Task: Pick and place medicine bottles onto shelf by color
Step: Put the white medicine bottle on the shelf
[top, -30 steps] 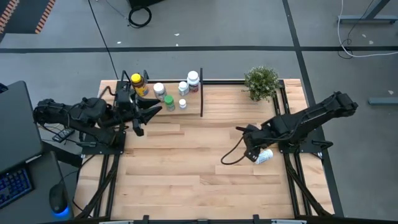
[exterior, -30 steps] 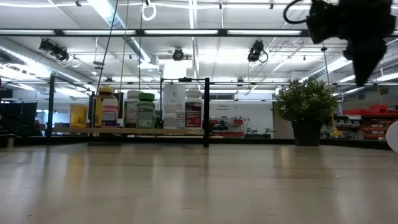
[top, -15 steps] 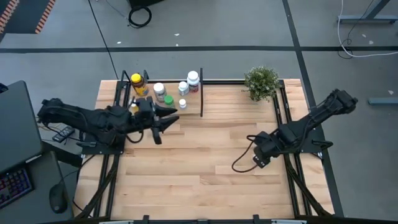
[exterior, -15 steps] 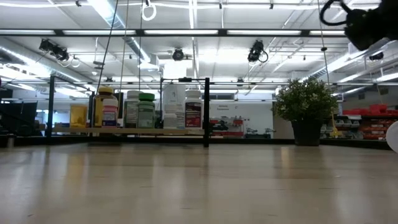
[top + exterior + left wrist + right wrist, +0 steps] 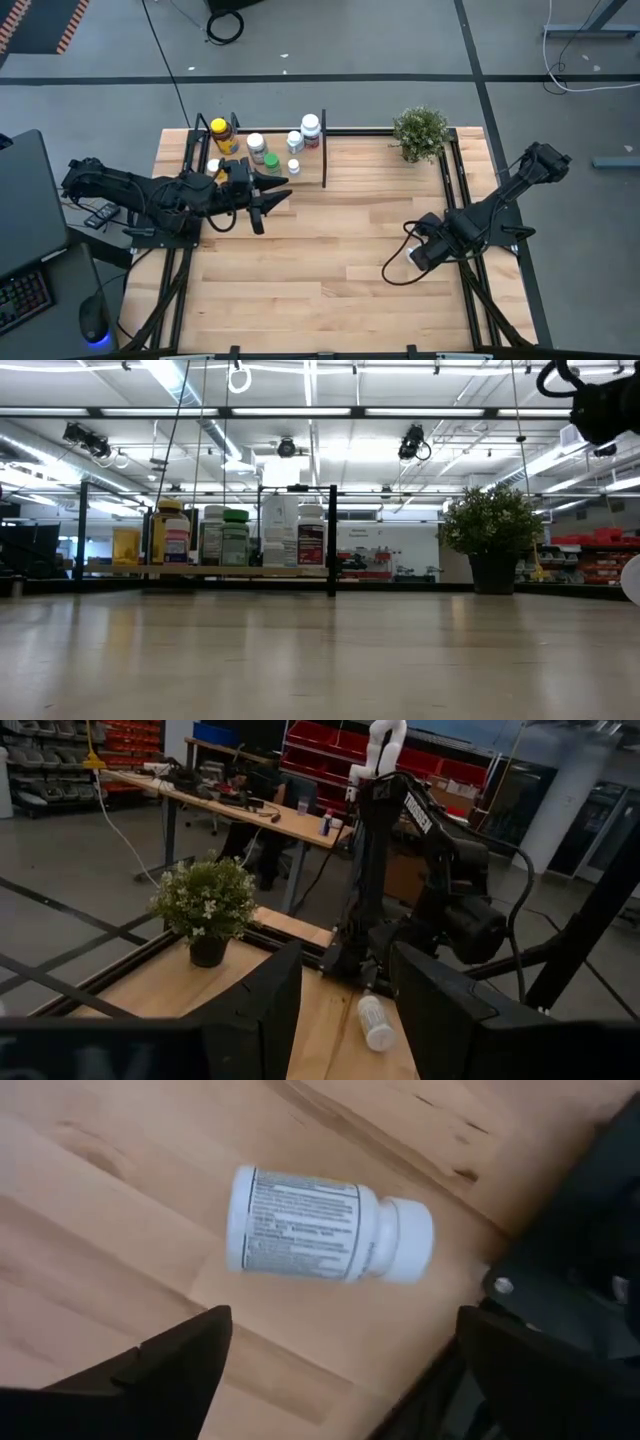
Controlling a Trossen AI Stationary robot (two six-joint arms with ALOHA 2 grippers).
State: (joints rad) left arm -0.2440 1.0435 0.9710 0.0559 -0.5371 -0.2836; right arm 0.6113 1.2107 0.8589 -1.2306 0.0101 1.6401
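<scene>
Right gripper [image 5: 335,1355] hangs over a white bottle [image 5: 325,1225] lying on its side on the table [image 5: 330,260], fingers spread wide, nothing held. Left gripper [image 5: 272,190] sits just in front of the shelf [image 5: 325,160], fingers parted and empty. Several bottles [image 5: 258,145] stand on that shelf, beside the potted plant [image 5: 420,132].

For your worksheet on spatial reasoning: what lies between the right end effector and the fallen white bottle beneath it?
Nothing: in the right wrist view, only bare tabletop separates the open right end effector from the lying white bottle.
</scene>
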